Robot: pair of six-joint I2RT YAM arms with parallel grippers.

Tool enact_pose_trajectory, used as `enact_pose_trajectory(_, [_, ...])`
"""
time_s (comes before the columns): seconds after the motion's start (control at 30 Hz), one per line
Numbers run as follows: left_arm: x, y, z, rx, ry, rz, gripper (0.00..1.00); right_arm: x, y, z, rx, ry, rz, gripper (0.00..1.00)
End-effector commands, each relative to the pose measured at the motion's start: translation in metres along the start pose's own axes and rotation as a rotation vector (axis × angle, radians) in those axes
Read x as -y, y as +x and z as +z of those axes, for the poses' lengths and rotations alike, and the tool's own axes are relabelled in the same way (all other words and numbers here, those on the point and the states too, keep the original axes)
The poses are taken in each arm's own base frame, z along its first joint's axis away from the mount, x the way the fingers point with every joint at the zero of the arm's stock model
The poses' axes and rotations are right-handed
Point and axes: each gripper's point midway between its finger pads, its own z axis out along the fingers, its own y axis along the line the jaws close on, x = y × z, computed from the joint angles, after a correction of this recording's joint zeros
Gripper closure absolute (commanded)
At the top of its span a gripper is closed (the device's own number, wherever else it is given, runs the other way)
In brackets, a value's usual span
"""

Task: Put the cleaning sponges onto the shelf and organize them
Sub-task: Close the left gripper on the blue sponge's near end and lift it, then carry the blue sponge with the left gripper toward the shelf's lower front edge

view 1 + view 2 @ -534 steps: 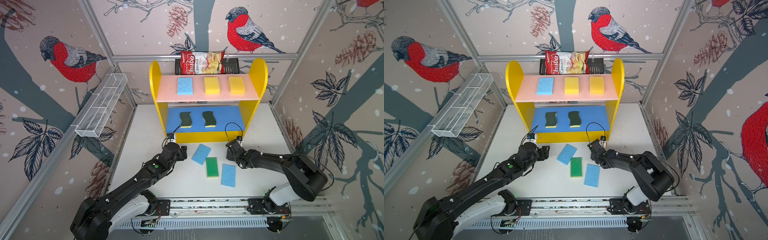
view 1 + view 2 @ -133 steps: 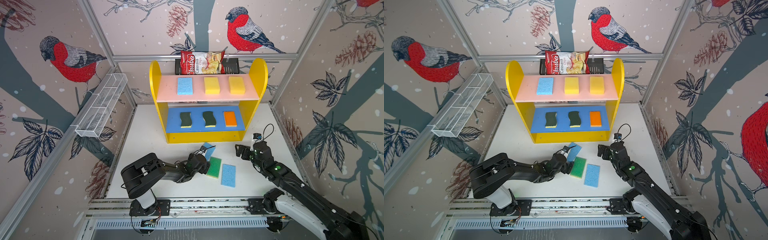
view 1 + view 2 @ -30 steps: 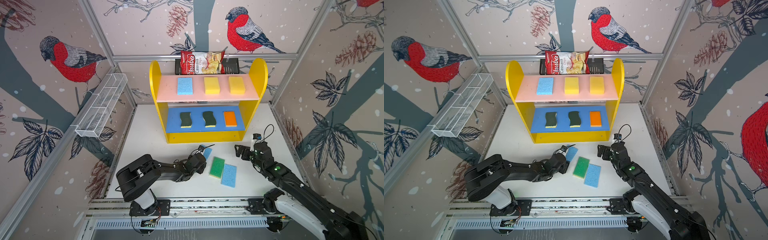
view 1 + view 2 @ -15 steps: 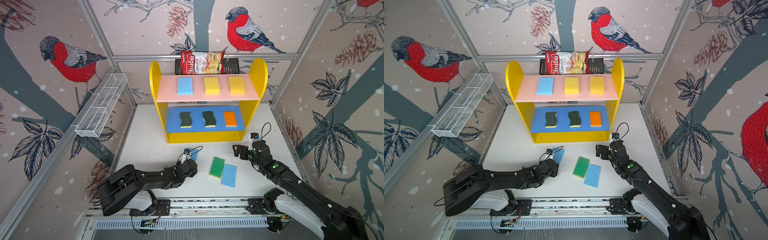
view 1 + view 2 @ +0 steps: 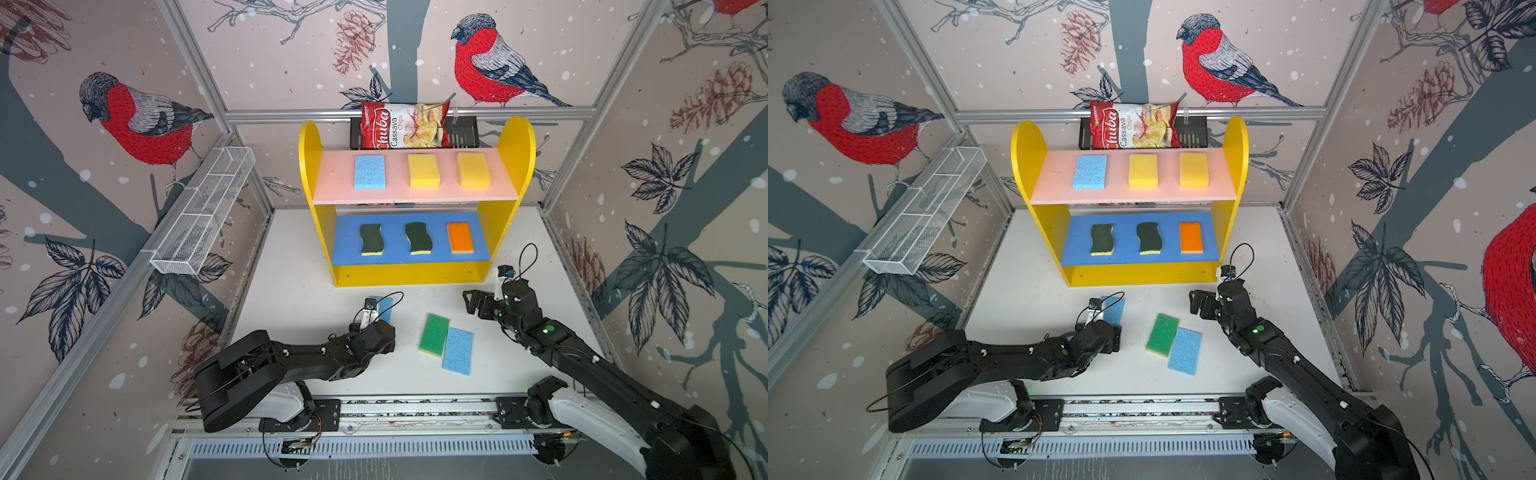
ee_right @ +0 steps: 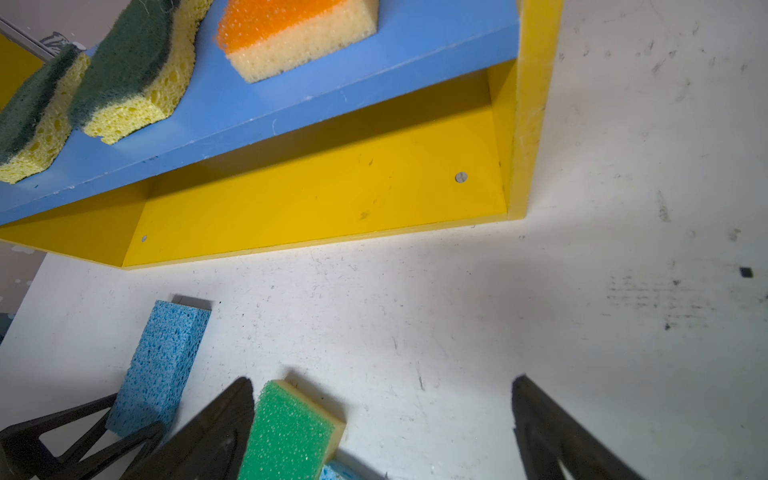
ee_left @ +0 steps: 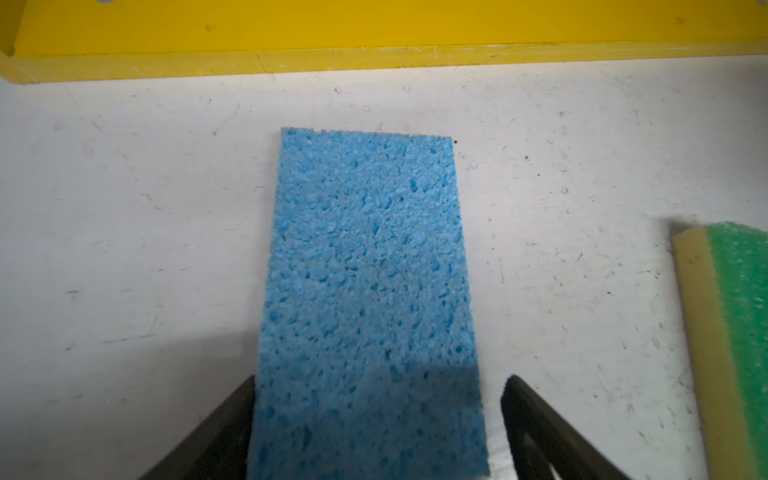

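The light-blue sponge (image 7: 365, 270) lies on the tabletop (image 7: 124, 208) just in front of the shelf (image 7: 374, 29), straddled by the released left pincer (image 7: 380, 380). It looks light, soft and porous: pinch its long edges gently, mid-length.

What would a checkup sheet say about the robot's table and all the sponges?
Surface: white table, scuffed and speckled.
Job's things: shelf holds six: blue sponge and yellow sponges on pink board; dark-green wavy sponges and orange sponge on blue board. On table: loose blue sponge; green sponge touching third blue sponge.
Clutter: chips bag in black rack behind shelf.
Grippers: left gripper jaws open, straddling loose blue sponge; right gripper jaws open, nothing between.
Cables: thin cable loops, one by each gripper.
Surroundings: bird-print walls; wire basket on left.
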Motion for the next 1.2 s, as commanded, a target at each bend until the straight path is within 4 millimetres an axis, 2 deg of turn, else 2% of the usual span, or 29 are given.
enact_pose_trajectory(0.0, [-0.017, 0.044, -0.002, -0.193, -0.047, 0.047, 0.09, -0.005, -0.008, -0.002, 0.032, -0.020, 0.000, 0.04])
enact_pose_trajectory(0.13, [-0.015, 0.046, -0.001, -0.197, -0.045, 0.060, 0.07, -0.004, -0.008, -0.004, 0.036, -0.021, 0.002, 0.04])
enact_pose_trajectory(0.37, [-0.019, 0.057, -0.001, -0.218, -0.095, 0.071, 0.09, -0.004, -0.007, -0.004, 0.037, -0.021, 0.004, 0.04])
enact_pose_trajectory(0.7, [-0.033, 0.068, -0.001, -0.227, -0.179, 0.015, 0.28, -0.004, -0.008, -0.008, 0.043, -0.024, 0.000, 0.04])
enact_pose_trajectory(0.83, [-0.039, 0.063, -0.003, -0.201, -0.220, -0.004, 0.32, -0.004, -0.008, -0.009, 0.047, -0.024, 0.001, 0.04])
enact_pose_trajectory(0.97, [-0.036, 0.053, -0.007, -0.161, -0.195, -0.019, 0.34, -0.005, -0.008, -0.009, 0.046, -0.031, 0.005, 0.04])
enact_pose_trajectory(1.17, [-0.038, 0.026, -0.018, -0.026, -0.165, -0.087, 0.36, -0.007, -0.010, -0.009, 0.053, -0.038, 0.003, 0.04])
